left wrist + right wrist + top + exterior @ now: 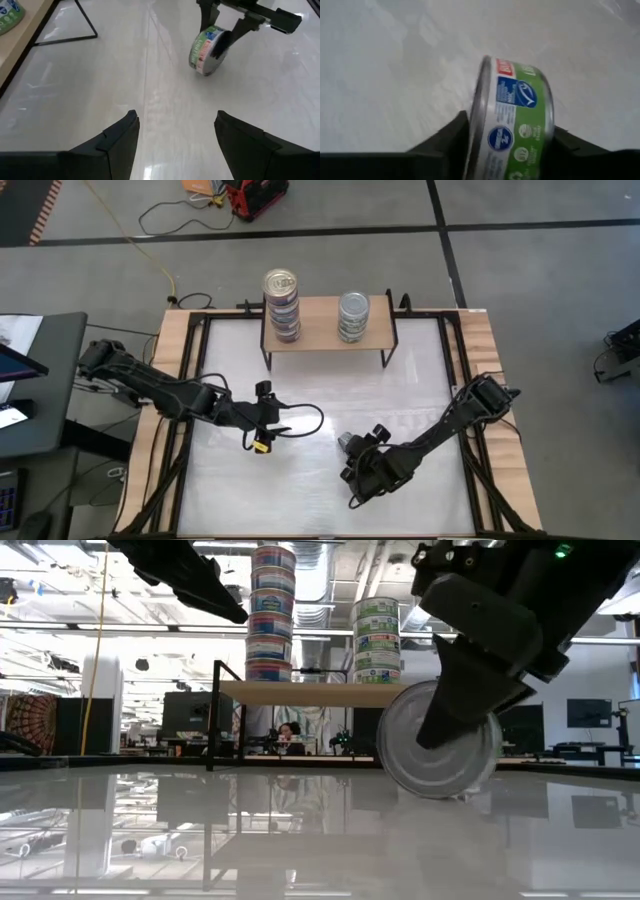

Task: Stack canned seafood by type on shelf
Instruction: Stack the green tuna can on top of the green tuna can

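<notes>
Green-labelled tin (pixel 512 125), on edge between the right gripper (pixel 450 715)'s closing fingers on the table mid-right, looks gripped and should be lifted level to the silver stack (pixel 353 316) on the shelf (pixel 320 328); left gripper (pixel 175 135) hovers open, empty.

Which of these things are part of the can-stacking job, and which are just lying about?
Part of the job:
- shelf
- blue-label can stack
- green-label can stack
- green-label can on its edge, gripped by the right hand
- left hand, open, holding nothing

Just lying about:
- red case and yellow cable on the floor
- side desk
</notes>
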`<state>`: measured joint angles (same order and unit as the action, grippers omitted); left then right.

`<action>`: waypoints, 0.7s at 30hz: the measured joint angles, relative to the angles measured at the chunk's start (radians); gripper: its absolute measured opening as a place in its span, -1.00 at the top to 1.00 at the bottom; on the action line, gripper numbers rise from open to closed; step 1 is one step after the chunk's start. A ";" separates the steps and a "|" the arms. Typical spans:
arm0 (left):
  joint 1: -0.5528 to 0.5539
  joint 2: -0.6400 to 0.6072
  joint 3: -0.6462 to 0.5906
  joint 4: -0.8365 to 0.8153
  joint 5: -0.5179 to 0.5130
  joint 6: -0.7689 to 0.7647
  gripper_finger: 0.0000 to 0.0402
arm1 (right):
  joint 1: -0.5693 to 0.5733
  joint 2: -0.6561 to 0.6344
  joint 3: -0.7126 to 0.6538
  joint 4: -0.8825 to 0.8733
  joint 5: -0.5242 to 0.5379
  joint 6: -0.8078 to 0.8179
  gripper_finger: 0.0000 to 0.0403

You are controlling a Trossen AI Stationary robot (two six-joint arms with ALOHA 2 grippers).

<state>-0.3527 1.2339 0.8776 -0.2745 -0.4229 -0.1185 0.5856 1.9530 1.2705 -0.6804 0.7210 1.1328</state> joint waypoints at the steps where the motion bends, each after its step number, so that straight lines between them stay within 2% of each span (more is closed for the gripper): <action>1: 0.000 0.000 0.000 0.000 0.000 0.000 -0.24 | 0.000 0.000 0.000 0.000 -0.010 -0.011 0.13; 2: 0.000 0.000 0.000 0.000 0.000 0.001 -0.24 | 0.000 0.000 0.000 0.001 -0.013 -0.022 0.23; 3: 0.000 0.000 0.000 0.000 0.000 0.001 -0.24 | 0.000 0.000 0.000 0.001 -0.016 -0.035 0.25; 9: 0.000 0.000 0.000 0.005 -0.001 0.016 -0.24 | -0.008 -0.048 -0.001 -0.071 -0.097 -0.092 0.25; 15: 0.000 0.007 0.001 0.170 0.006 0.201 -0.24 | -0.035 -0.241 -0.001 -0.227 -0.103 -0.168 0.25; 21: 0.006 0.011 0.002 0.270 0.038 0.361 -0.24 | -0.107 -0.463 0.000 -0.230 -0.099 -0.366 0.25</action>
<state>-0.3467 1.2449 0.8795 -0.0044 -0.3851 0.2429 0.4784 1.4902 1.2705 -0.9104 0.6220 0.7664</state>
